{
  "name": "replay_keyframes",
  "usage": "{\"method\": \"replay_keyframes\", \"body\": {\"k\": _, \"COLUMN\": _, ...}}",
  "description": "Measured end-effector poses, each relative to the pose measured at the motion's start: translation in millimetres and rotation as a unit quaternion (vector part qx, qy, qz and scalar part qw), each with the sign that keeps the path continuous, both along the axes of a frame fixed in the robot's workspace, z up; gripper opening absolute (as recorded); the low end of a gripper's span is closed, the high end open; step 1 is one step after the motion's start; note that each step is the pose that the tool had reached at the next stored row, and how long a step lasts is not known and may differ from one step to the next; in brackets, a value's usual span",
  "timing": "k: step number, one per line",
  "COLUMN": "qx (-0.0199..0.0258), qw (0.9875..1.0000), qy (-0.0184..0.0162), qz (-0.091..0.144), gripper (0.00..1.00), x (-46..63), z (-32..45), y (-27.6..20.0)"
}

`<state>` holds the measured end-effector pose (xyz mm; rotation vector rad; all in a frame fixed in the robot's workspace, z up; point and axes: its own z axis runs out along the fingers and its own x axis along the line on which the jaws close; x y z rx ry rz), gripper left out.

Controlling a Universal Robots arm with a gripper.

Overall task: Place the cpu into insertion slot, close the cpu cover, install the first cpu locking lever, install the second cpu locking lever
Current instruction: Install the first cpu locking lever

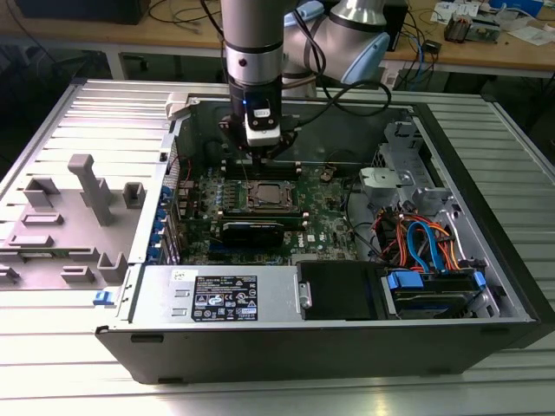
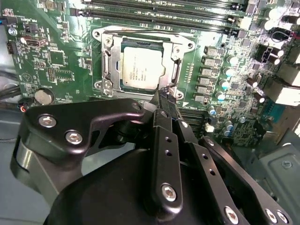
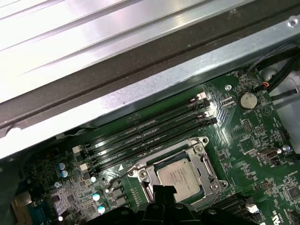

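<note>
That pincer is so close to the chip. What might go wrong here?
The pincer hovers right at the edge of the cpu cover; a slight slip could scrape the cpu or bend the thin frame. Small capacitors crowd that side of the board, so a sideways drift might knock one.

Ribbed aluminium counter [image 1: 52,381], pale, evenly lit from above. Behind it a light wooden counter [image 1: 87,36] on a pale frame, strewn with black cables [image 1: 416,43] and papers [image 1: 529,33]. Deep shadow beneath
</note>
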<state>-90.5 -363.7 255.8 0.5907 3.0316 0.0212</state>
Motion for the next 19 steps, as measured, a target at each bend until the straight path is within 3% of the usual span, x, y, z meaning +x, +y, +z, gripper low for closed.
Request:
{"method": "replay_keyframes", "body": {"k": 4, "qx": 0.0000, "qw": 0.9992, "qy": 0.0000, "qz": 0.040, "gripper": 0.11, "x": -0.1, "z": 0.0, "y": 0.0}}
{"method": "replay_keyframes", "body": {"k": 9, "qx": 0.0000, "qw": 0.9947, "qy": 0.0000, "qz": 0.103, "gripper": 0.11, "x": -0.1, "z": -0.2, "y": 0.0}}
{"method": "replay_keyframes", "body": {"k": 11, "qx": 0.0000, "qw": 0.9916, "qy": 0.0000, "qz": 0.129, "gripper": 0.11, "x": -0.2, "z": -0.2, "y": 0.0}}
{"method": "replay_keyframes", "body": {"k": 12, "qx": 0.0000, "qw": 0.9908, "qy": 0.0000, "qz": 0.136, "gripper": 0.11, "x": -0.7, "z": -0.3, "y": 0.0}}
{"method": "replay_keyframes", "body": {"k": 19, "qx": 0.0019, "qw": 0.9896, "qy": -0.0002, "qz": 0.144, "gripper": 0.11, "x": -13.3, "z": -0.1, "y": 0.0}}
